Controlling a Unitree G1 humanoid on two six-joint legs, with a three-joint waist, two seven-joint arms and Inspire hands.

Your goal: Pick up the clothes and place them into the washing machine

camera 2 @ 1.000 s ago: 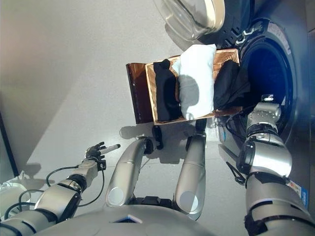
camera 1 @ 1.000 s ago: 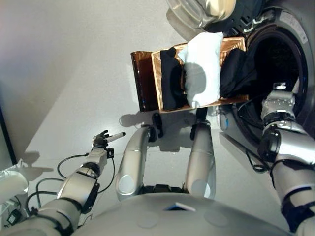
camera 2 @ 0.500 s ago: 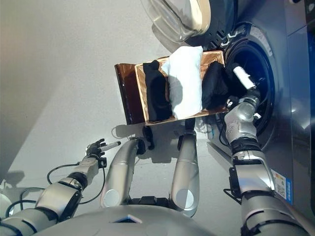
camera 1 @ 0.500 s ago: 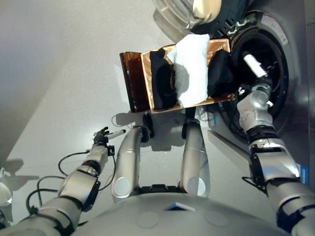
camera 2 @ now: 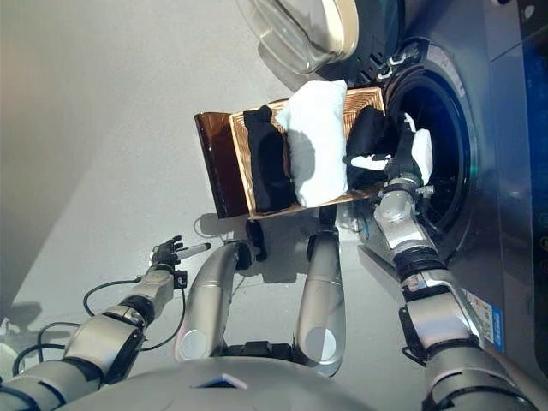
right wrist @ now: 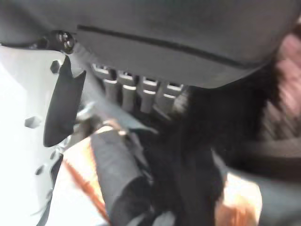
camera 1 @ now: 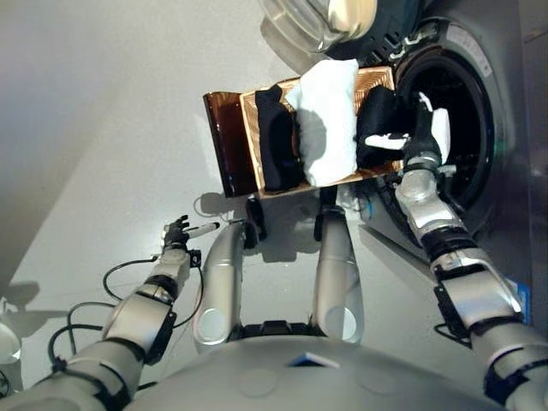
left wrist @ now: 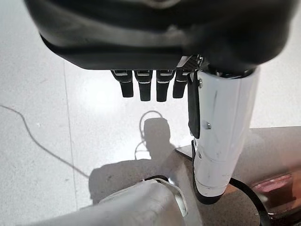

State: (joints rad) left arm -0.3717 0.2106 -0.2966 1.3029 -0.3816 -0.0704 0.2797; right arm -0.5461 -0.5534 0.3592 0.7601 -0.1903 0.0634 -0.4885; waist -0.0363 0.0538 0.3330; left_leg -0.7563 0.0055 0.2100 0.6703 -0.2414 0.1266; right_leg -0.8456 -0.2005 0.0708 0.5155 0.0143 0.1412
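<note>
Head views: pale grey floor (camera 1: 103, 103); front-loading washing machine (camera 1: 505, 171) with its glass door (camera 1: 317, 21) swung open and cut off at the frame's edge; beside its drum opening (camera 2: 441, 145), a brown wicker basket (camera 1: 257, 128) holding a black garment (camera 1: 278, 141), a white garment (camera 1: 330, 120) lying long-axis across the basket, and a second black garment (camera 1: 377, 124) at the drum end, on which the right hand (camera 1: 421, 128) rests. Left wrist view: left hand (left wrist: 155, 87) idle low over the floor, fingers open, holding nothing. Right wrist view: right hand's fingers (right wrist: 136, 92) against dark cloth, too blurred to tell whether they grip it.
</note>
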